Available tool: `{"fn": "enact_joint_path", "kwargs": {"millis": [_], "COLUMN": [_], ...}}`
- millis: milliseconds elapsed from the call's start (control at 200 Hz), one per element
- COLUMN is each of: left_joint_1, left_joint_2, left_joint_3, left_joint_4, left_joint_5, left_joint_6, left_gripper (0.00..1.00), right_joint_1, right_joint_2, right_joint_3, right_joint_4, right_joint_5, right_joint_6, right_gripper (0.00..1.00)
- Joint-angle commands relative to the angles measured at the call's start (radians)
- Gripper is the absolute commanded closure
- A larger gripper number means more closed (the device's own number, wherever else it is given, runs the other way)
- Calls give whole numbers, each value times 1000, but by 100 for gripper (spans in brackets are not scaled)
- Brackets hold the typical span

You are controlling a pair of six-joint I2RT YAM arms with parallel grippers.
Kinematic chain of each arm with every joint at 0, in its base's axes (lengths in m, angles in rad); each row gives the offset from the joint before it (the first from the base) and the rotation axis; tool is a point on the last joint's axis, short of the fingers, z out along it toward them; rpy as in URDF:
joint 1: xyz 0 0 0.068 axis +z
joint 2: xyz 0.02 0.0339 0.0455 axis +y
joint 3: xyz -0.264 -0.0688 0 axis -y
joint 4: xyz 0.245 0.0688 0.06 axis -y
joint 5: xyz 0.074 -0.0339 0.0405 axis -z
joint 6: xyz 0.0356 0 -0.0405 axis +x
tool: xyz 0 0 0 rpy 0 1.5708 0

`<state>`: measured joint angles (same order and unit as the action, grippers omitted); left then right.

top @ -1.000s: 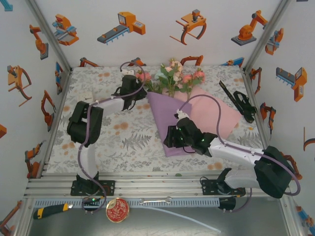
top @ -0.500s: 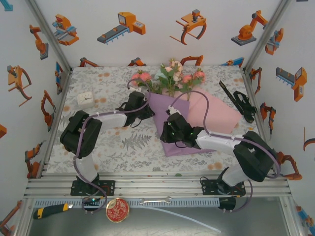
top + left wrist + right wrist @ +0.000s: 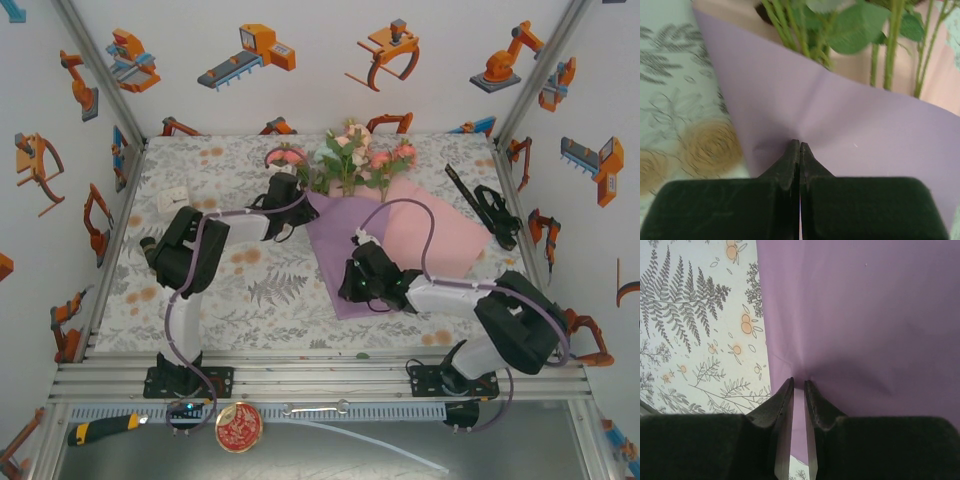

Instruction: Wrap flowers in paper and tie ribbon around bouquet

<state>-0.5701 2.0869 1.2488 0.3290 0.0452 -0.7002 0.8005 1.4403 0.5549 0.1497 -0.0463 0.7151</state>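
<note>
Both arms have moved in, their two jaws both at the one paper [image 3: 338, 252].

Reads as a robotics lab cell, not a home. Stands boxed by white walls [image 3: 320, 100] printed with orange robot cartoons, framed in aluminium rails [image 3: 320, 378] at 6 o'clock. Carries two robot arms [image 3: 190, 250] bolted there, over a fern-print cloth [image 3: 210, 160] on the surface [image 3: 200, 300]; shows a yellow-handled tool [image 3: 105, 428] at 7 o'clock.
</note>
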Motion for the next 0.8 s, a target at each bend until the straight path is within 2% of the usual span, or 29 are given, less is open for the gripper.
{"fn": "enact_joint_path", "kwargs": {"millis": [0,145,260,355,556,676,796], "left_joint_1": [37,81,78,69,35,15,3], "left_joint_2": [49,27,-98,-224,-350,-314,-232], "left_joint_3": [82,169,163,72,-106,-144,-116], "left_joint_4": [17,-13,-99,-133,-224,-220,-182], "left_joint_5": [-9,64,47,2,-57,-35,34], "left_joint_6": [83,110,127,120,120,122,121], "left_gripper": [100,100,99,97,99,100,100], "right_joint_1": [-1,-1,-1,-1,0,0,-1], "right_joint_2": [-31,-120,-192,-199,-57,44,100], "right_joint_3": [-50,-36,22,78,171,213,202], "right_joint_4": [-47,-131,-185,-183,-77,-69,-53], "right_joint_5": [-14,-1,24,33,-58,-70,-54], "right_joint_6": [15,-1,-33,-69,-75,-83,-85], "right_gripper": [81,79,70,69,69,70,75]}}
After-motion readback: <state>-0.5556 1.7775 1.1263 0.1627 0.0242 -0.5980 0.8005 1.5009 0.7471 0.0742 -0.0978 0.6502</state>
